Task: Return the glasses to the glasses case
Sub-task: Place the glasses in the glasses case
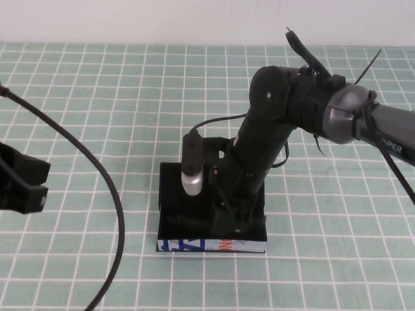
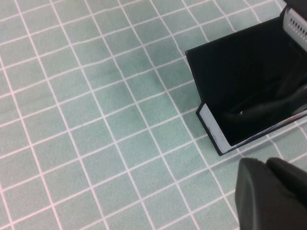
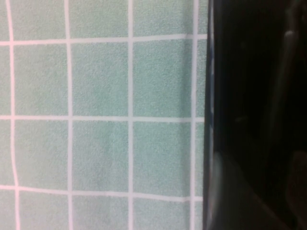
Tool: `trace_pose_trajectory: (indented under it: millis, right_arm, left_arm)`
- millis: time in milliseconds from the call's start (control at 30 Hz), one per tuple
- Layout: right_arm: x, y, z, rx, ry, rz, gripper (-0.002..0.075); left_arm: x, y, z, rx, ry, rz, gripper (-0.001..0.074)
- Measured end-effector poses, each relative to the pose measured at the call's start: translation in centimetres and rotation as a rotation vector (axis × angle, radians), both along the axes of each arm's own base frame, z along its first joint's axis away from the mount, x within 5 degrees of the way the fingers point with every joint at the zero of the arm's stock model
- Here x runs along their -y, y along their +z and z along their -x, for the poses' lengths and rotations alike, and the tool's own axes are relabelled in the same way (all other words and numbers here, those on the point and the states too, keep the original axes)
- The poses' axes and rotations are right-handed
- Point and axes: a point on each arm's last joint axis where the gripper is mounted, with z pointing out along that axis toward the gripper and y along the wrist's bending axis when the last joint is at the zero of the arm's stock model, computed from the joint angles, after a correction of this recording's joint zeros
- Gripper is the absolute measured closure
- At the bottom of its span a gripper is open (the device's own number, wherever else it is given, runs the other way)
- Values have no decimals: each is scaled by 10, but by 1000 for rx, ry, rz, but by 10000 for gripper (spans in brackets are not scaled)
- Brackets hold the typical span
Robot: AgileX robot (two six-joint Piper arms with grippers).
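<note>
Glasses case open on green-grid desk, printed white front facing robot. Right claw lowered inside case; claw state cannot tell. Glasses appear as dark shape lying inside case. Left claw well left of case; state cannot tell.

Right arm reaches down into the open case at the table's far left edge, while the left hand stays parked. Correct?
Not quite. The high view shows the case near the table's middle, not the far left edge. The right hand does reach into it, and the left hand sits parked at the left.
</note>
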Motion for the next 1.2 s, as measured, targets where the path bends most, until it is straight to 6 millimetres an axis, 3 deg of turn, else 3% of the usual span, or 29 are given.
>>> trace_pose_trajectory:
  millis: [167, 400, 500, 633, 733, 833, 1067, 1200]
  right_arm:
    - [-1, 0, -1, 3, -32, -4, 415]
    - [-1, 5, -2, 21, -50, -18, 423]
    - [1, 19, 1, 49, -50, -38, 491]
    - [5, 39, 8, 59, -39, -56, 672]
    - [6, 43, 11, 50, -33, -61, 719]
    - [7, 36, 14, 22, -35, -48, 732]
    - [23, -3, 27, -53, -14, 93, 737]
    - [27, -8, 29, -55, -6, 121, 737]
  left_arm:
    - [0, 0, 0, 0, 0, 0, 737]
    - [0, 0, 0, -5, -1, -2, 737]
    - [0, 0, 0, -6, -1, -2, 737]
    - [0, 0, 0, -6, -1, -2, 737]
    - [0, 0, 1, -7, -2, -3, 737]
    - [0, -1, 0, -7, -2, -4, 737]
    - [0, -1, 0, -7, -2, -4, 737]
    - [0, -1, 0, -7, -2, -4, 737]
